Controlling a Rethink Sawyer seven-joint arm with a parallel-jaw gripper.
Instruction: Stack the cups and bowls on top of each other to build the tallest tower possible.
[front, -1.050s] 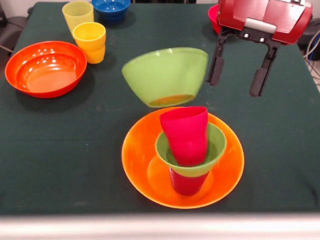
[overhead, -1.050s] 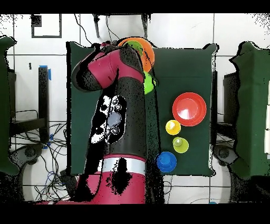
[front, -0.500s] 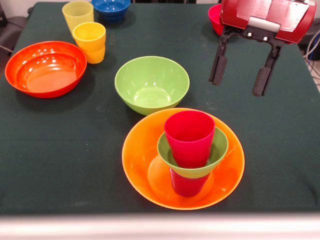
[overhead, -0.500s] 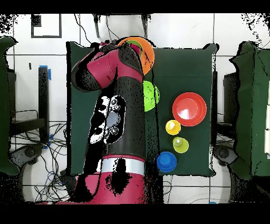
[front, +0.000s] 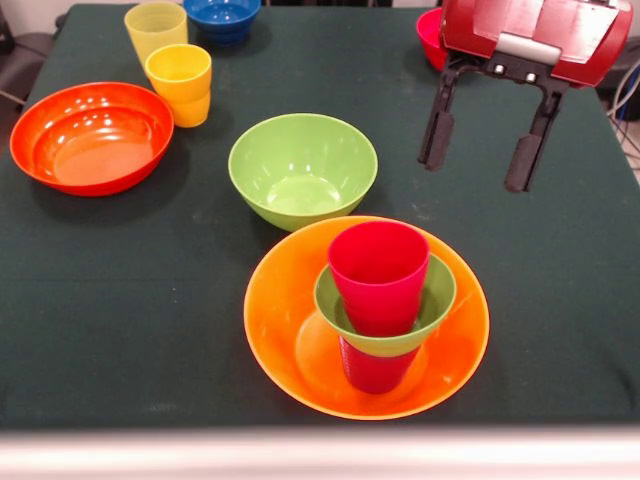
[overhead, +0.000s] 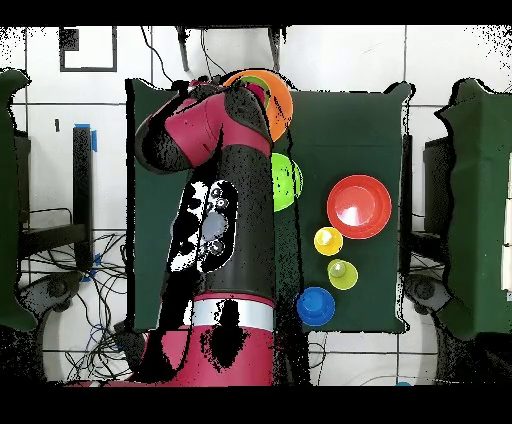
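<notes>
The tower stands near the front edge: a large yellow-orange bowl (front: 275, 310) holds a dark reddish cup (front: 372, 368), then a small green bowl (front: 436, 292), then an upright red-pink cup (front: 378, 262). The large green bowl (front: 303, 168) sits upright on the cloth just behind the tower. My gripper (front: 480, 150) hangs open and empty above the table, to the right of the green bowl and behind the tower. In the overhead view the arm hides the gripper and part of the yellow-orange bowl (overhead: 278, 92) and the green bowl (overhead: 290, 181).
At the far left are a wide orange-red bowl (front: 92, 135), a yellow-orange cup (front: 180, 83), a pale yellow cup (front: 155, 27) and a blue bowl (front: 222, 15). A small red-pink bowl (front: 427, 35) peeks out behind the gripper. The dark green cloth (front: 150, 290) covers the table.
The large green bowl, tilted in the air beside the tower a second ago, now rests upright on the cloth. The red-pink cup on top has gone from leaning to upright. The gripper barely moved.
</notes>
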